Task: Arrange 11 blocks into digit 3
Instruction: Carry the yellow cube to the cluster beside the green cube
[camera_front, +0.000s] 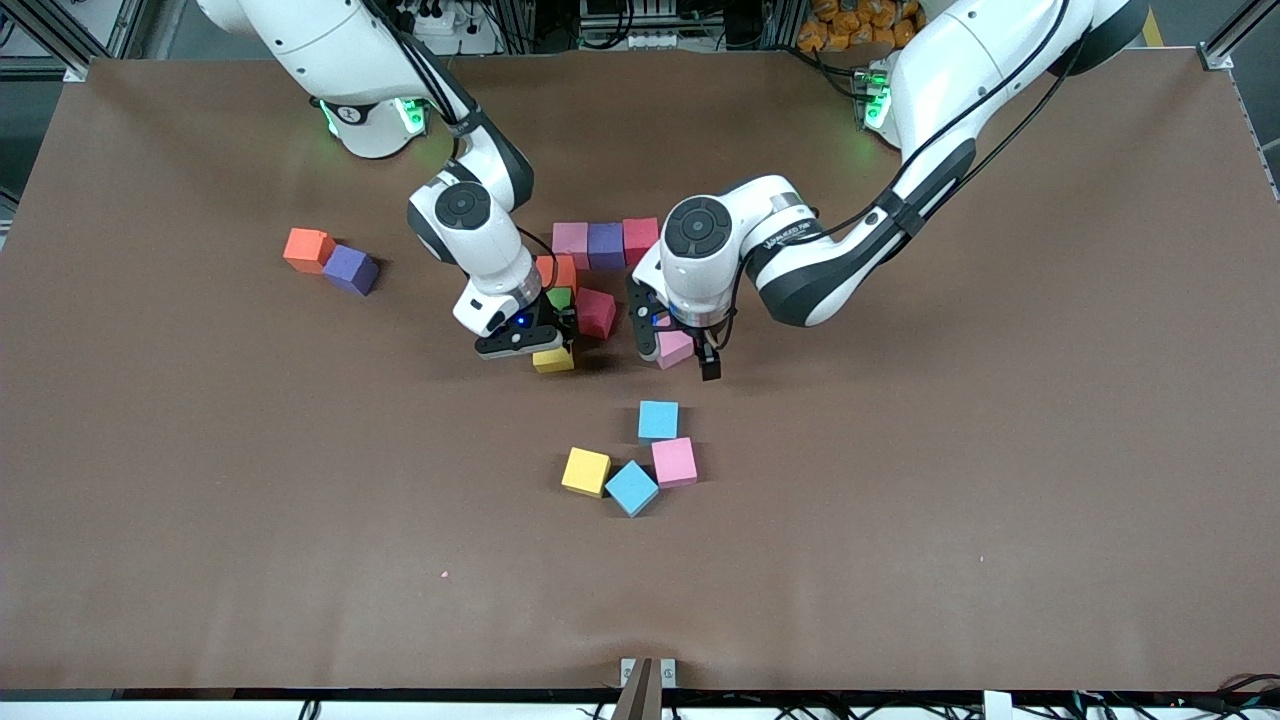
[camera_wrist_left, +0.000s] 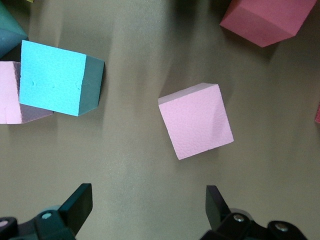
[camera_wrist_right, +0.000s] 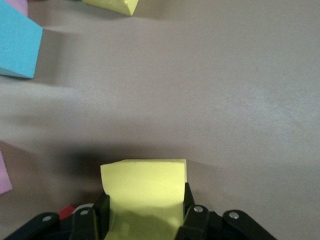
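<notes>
Working across from the right arm's end: my right claw (camera_front: 545, 345) pinches a yellow block (camera_front: 553, 359) low over the surface (camera_front: 900, 500) — light, squashy foam, best gripped on two flat opposite faces. An orange block (camera_front: 558, 270) and a green block (camera_front: 560, 297) sit half hidden under that arm. My left claw (camera_front: 680, 352) hangs spread over a loose pink block (camera_wrist_left: 196, 121), partly covering it.

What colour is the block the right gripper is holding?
Yellow block, clamped in the right gripper; clearest in the right wrist view.
</notes>
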